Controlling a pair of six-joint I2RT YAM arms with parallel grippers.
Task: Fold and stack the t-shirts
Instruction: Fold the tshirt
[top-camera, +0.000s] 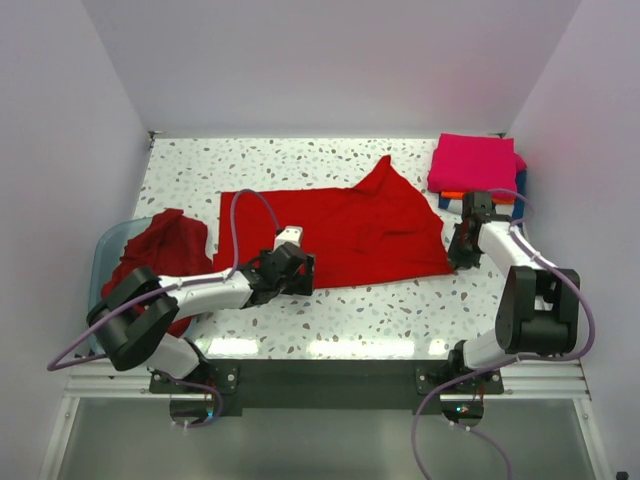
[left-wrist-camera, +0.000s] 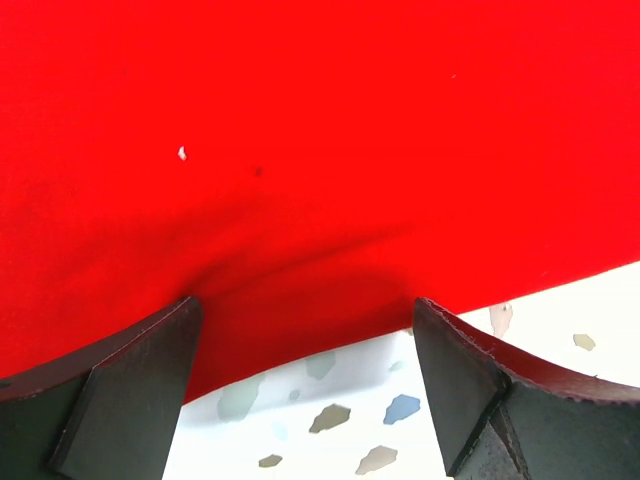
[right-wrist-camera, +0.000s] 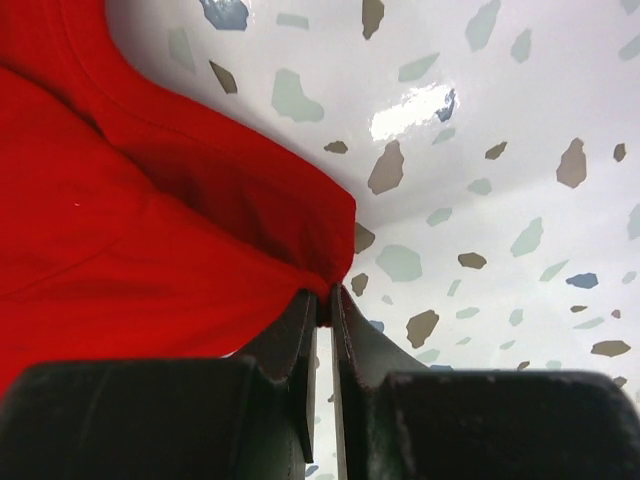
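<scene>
a red t-shirt lay spread flat across the middle of the speckled table, with one part peaked toward the far wall. the left gripper sat low at the shirt's near hem with its jaws spread wide. the left wrist view showed both fingers well apart, the cloth's edge lying between them and nothing clamped. the right gripper was at the shirt's right-hand corner. its jaws were closed almost flush and pinched the very tip of the red cloth, seen plainly from the right wrist, where the fabric bunched into a fold just ahead of the fingertips. in the far right corner of the table a magenta pink shirt lay folded on top of a stack, with an orange layer showing beneath it. at the left edge a second red shirt lay crumpled in a translucent teal tub, just beside the spread shirt.
</scene>
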